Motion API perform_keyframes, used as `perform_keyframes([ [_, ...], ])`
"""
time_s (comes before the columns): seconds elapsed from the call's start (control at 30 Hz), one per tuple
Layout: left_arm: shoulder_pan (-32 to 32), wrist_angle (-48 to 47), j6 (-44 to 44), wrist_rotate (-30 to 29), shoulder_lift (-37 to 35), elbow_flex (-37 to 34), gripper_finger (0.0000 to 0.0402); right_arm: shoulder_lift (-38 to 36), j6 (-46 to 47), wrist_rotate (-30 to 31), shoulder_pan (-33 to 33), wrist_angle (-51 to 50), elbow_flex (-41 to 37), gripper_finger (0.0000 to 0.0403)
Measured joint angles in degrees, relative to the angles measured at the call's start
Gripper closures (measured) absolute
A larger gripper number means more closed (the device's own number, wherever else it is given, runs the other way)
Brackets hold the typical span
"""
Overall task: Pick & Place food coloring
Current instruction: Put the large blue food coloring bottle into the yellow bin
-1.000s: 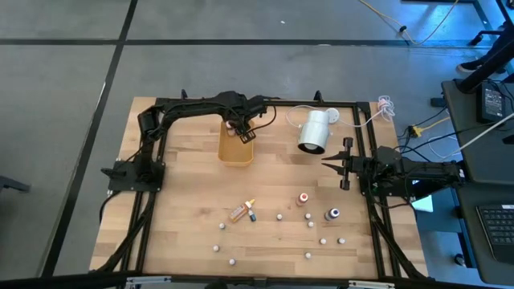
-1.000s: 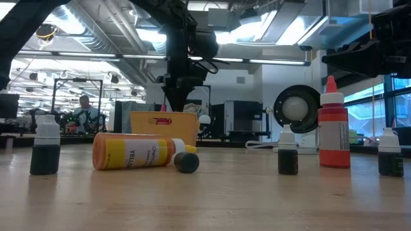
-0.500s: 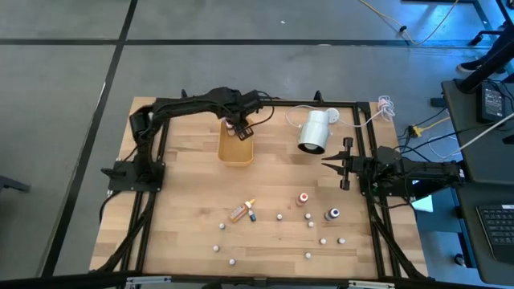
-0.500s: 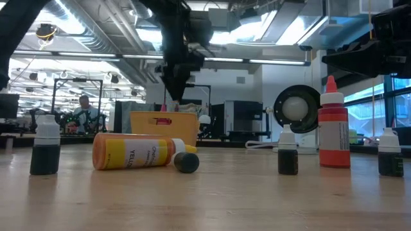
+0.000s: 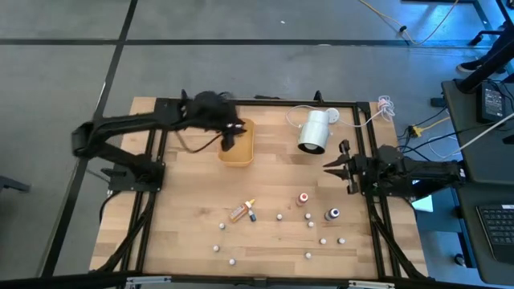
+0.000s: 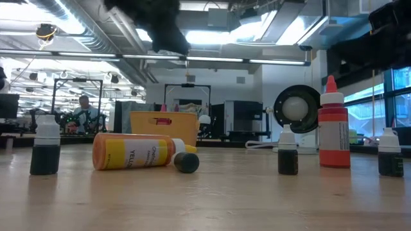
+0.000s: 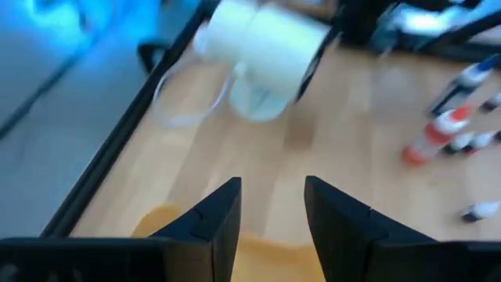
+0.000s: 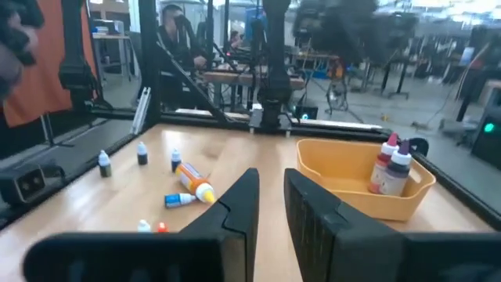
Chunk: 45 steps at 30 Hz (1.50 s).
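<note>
From your left, the left gripper hovers released and empty over the orange tray holding two bottles, other food coloring is scattered along the near table, and the right gripper is slightly open.

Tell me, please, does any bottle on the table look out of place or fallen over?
Yes. The yellow food coloring bottle lies on its side on the wooden table, with a small white-capped bottle lying against its tip. The red bottle and the other small bottles stand upright. Nothing looks spilled.
</note>
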Motion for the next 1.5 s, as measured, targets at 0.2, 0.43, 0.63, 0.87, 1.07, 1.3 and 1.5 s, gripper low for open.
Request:
perform_keyframes([
  [0.2,-1.66,27.59,-1.90,1.46,-11.77,-19.94,0.0266,10.27,2.85,0.02,1.98,-7.14,11.79,0.0336],
  [0.43,-2.84,41.51,-5.21,1.57,-19.32,-31.77,0.0265,32.79,2.10,6.32,7.84,-26.24,31.19,0.0336],
  [0.63,-2.84,41.57,-8.96,1.54,-20.69,-35.07,0.0264,49.55,13.58,6.45,15.61,-46.91,49.11,0.0336],
  [0.87,-2.84,41.64,-8.95,1.48,-20.47,-35.30,0.0266,61.61,28.03,6.47,28.11,-56.55,57.17,0.0336],
  [1.07,-2.84,41.63,-8.95,1.48,-20.47,-35.30,0.0263,66.86,45.32,9.91,37.75,-61.07,56.58,0.0336],
  [1.3,-2.84,41.63,-8.95,1.46,-20.47,-35.30,0.0267,67.63,58.70,15.85,43.51,-64.73,56.58,0.0336],
  [1.5,-2.84,41.64,-8.92,1.46,-20.47,-35.28,0.0263,67.65,60.06,18.67,44.30,-64.67,56.58,0.0336],
])
